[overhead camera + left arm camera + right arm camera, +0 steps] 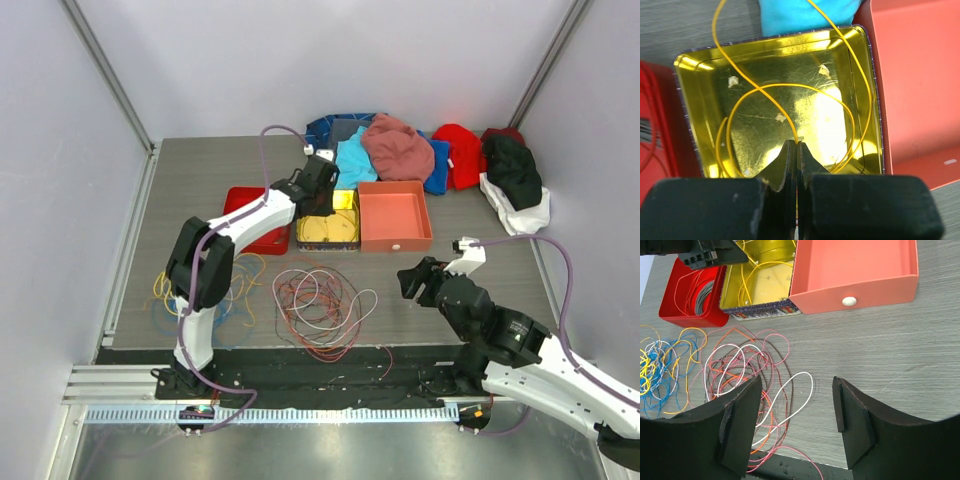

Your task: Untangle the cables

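Observation:
My left gripper (798,145) is shut on a thin yellow wire (790,85) that loops inside the yellow tin (690,65). In the top view it (318,190) hangs over that tin (328,247). A tangle of red, pink, white and orange cables (315,300) lies on the table in front of the tin. A second tangle of blue and yellow cables (200,290) lies to its left. My right gripper (797,385) is open and empty, above the table just right of the red and white tangle (740,370). The blue and yellow tangle (660,365) shows at the left edge.
A red tray (670,310) left of the tin holds coiled red and grey wires. A salmon box (395,215) with a white knob stands right of the tin. A heap of coloured clothes (420,150) lies along the back. The table's black front edge (300,355) runs just below the cables.

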`<state>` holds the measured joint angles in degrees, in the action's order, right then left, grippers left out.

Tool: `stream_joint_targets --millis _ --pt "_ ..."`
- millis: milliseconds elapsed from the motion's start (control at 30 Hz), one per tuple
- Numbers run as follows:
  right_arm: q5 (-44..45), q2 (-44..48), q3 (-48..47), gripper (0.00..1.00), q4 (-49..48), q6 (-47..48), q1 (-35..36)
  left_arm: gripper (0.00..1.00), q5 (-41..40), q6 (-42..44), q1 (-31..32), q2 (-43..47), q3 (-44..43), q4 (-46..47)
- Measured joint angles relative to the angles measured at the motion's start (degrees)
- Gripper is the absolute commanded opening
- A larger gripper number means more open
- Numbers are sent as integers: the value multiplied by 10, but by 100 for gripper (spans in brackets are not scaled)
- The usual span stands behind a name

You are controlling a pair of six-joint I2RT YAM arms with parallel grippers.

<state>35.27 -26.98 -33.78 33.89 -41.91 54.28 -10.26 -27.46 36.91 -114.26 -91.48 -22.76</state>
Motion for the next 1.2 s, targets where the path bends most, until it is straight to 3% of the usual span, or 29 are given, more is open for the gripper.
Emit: stream_joint_targets --millis 267,467,667,900,1200 --pt "-1 -4 7 66 -11 0 0 0 10 -5 4 -14 1 6" --pt "-5 -21 13 66 -21 0 0 0 1 -4 8 -4 49 20" --pt "-7 -18 18 66 -25 0 0 0 -27 8 13 106 142 16" --pt "-7 -18 19 66 -28 0 0 0 -57 22 41 282 147 23" --pt "-11 -18 22 66 -33 0 0 0 -70 22 74 295 169 13"
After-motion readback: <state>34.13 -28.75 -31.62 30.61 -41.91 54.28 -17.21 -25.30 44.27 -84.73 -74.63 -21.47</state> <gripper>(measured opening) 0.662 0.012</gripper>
